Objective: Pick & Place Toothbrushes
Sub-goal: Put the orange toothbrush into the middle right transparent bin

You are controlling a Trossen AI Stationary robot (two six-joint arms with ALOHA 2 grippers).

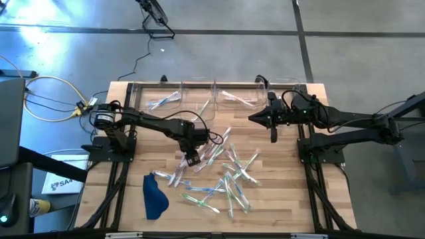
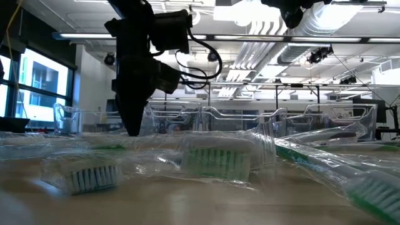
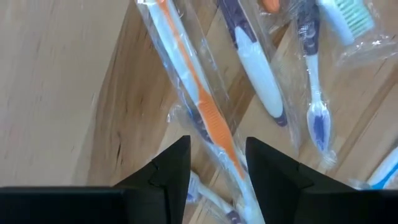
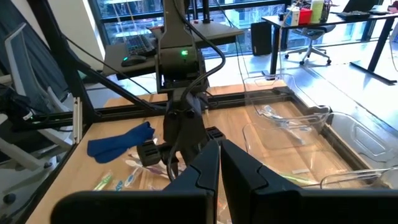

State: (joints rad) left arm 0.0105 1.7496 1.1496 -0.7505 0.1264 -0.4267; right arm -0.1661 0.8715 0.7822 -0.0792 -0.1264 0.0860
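While the left pincer (image 3: pixel 217 165) hangs open astride an orange-and-white wrapped toothbrush (image 3: pixel 198 99) lying on the wooden table (image 3: pixel 56 93), the right pincer (image 4: pixel 219 163) waits closed and empty near the clear plastic bins (image 1: pixel 219 96). Overlapping glossy wrappers crowd close, so closing could pinch a neighbouring toothbrush, or the slick film could slip free.

A dark blue cloth (image 1: pixel 154 196) lies crumpled near the front left of the wooden table (image 1: pixel 292 199), well apart from the row of clear plastic bins (image 1: pixel 199 93) (empty-walled, glossy) along its far edge.
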